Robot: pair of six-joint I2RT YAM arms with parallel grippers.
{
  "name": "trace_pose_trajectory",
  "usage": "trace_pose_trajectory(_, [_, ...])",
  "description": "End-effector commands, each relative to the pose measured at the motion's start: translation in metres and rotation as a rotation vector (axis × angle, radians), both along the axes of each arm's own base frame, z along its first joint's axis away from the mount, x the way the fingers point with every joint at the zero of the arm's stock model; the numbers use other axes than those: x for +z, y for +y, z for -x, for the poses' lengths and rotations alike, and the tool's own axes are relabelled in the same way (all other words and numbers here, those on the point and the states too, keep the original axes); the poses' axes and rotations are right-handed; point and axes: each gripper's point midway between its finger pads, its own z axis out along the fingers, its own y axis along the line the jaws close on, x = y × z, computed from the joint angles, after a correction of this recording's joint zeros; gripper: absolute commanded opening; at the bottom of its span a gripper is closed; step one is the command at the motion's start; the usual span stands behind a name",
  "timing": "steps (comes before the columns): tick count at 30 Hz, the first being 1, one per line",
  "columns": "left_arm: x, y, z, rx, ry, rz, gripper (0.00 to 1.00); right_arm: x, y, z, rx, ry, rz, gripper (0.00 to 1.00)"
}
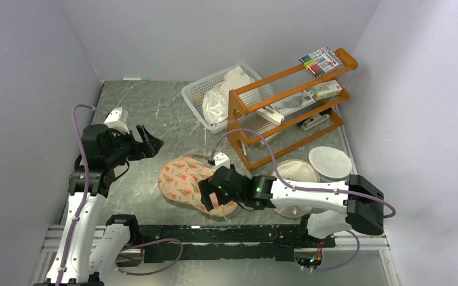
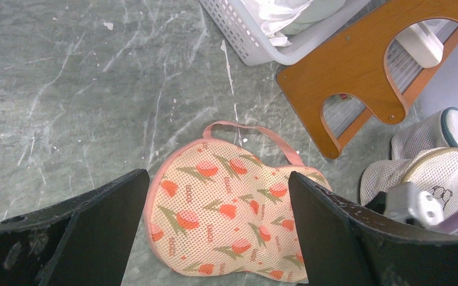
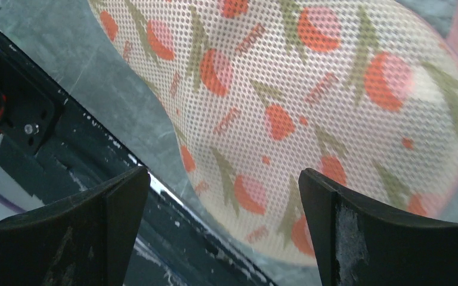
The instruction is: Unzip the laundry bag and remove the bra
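Observation:
The laundry bag (image 1: 182, 180) is a peach mesh pouch with red-orange flowers and a pink rim, lying flat and closed near the table's front edge (image 2: 232, 214) (image 3: 286, 107). A pink loop handle (image 2: 256, 132) sticks out at its far side. My left gripper (image 1: 153, 143) hovers open to the bag's left and above it, both fingers (image 2: 89, 226) wide apart. My right gripper (image 1: 206, 195) is open low over the bag's near right lobe, its fingers (image 3: 358, 232) straddling the near rim. The bra is hidden.
A white basket (image 1: 198, 101) with plastic bags stands at the back. An orange wooden rack (image 1: 292, 101) with small items is right of it. White round mesh drums (image 1: 310, 170) lie at the right, next to the right arm. The black front rail (image 3: 65, 137) runs just below the bag.

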Motion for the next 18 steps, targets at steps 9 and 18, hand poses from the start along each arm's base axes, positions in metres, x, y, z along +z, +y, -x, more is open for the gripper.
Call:
trace_pose_trajectory(9, [-0.002, -0.001, -0.005, 0.001, 0.006, 0.006, 0.99, -0.016, 0.134, -0.057, 0.110, -0.185, -0.093, 0.95])
trace_pose_trajectory(18, [0.002, 0.000, -0.002, 0.007, -0.015, 0.006, 1.00, 0.025, 0.166, -0.100, 0.085, -0.266, -0.109, 0.96])
